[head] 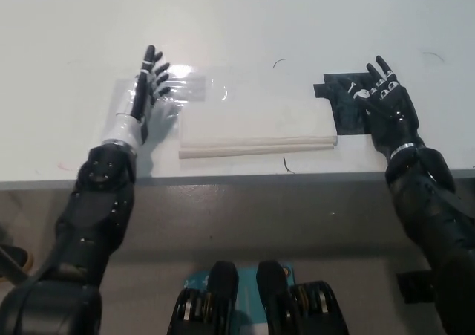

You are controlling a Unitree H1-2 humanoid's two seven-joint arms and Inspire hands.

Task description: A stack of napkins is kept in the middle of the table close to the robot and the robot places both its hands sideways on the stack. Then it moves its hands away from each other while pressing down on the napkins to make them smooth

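White napkins [256, 127] lie in one flat stack near the front edge of the table [312, 23], long axis running left to right. Left hand [145, 90] hovers edge-down just left of the stack, fingers spread and empty. Right hand [386, 108] hovers beside the stack's right end, fingers apart, above one black sheet [343, 106].
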